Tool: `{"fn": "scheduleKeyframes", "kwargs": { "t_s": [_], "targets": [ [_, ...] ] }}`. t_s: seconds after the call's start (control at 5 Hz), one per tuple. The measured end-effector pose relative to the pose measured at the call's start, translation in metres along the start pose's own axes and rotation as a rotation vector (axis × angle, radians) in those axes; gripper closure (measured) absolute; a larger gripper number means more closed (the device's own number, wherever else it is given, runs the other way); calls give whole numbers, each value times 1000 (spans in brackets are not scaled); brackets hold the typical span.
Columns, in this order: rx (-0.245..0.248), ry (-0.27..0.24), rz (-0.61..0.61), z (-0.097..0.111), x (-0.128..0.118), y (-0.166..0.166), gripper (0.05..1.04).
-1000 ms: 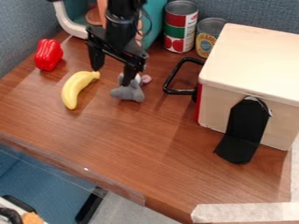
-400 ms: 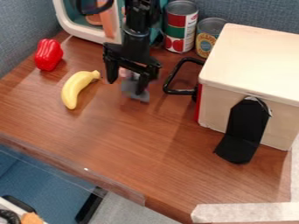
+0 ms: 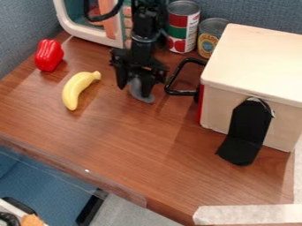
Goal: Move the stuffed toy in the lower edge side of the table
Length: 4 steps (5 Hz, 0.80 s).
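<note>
Claw (image 3: 134,91) was clenched on the toy (image 3: 137,89) toward the bench's (image 3: 147,150) top edge, gripped from both sides, presumably for carrying to the lower edge!

Banana (image 3: 77,90) — yellow; pepper (image 3: 49,55) — red; stuffed toy (image 3: 140,92) — grey

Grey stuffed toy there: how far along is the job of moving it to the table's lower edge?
About at pick-up. Looks done: the hand is at the grey stuffed toy, a finger on either side. In hand: the toy, seemingly gripped, between the banana and the black handle. Left: carrying it to the table's lower edge and releasing it.
</note>
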<state>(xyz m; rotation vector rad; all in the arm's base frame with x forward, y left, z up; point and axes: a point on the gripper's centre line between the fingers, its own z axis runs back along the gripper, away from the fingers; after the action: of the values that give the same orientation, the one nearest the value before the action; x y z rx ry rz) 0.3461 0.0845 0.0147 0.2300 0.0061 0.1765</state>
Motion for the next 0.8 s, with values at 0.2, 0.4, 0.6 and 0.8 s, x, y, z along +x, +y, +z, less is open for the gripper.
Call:
{"fn": "scheduleKeyframes", "kwargs": {
  "t_s": [0.2,0.4,0.6,0.8],
  "targets": [
    [-9,-11,11,-1,-1,1,625],
    [-21,-25,16,2,-6,4,724],
    [-55,-22,1,13,-22,7,737],
    [-97,-117,-40,52,-41,5,737]
  ]
}}
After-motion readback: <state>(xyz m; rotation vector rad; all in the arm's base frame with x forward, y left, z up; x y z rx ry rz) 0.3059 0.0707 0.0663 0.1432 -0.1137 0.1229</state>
